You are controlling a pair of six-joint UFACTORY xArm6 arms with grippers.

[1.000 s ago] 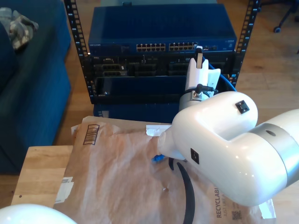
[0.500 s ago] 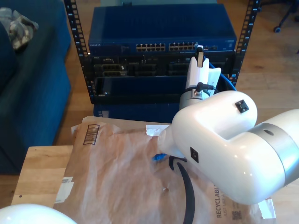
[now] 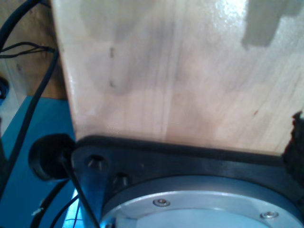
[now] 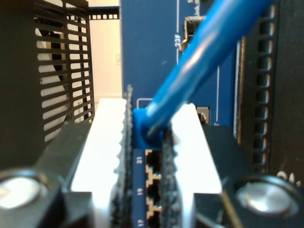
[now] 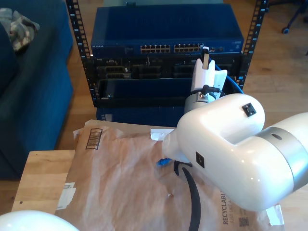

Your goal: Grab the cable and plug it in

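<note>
The cable (image 4: 209,45) is pinched at its blue plug between the white fingers (image 4: 109,142) of my second gripper (image 4: 148,142), right up against the blue switch (image 5: 166,26), and its other plug lies on the brown paper bag (image 5: 120,187). Going left to right in the exterior view, you see a blue couch (image 5: 29,96), a wooden table (image 5: 41,178), the bag reading "RECYCLABL", then a wood floor (image 5: 274,67). You can read 21, 19 and 23F beside the ports, and my first gripper's fingers are wide open.
</note>
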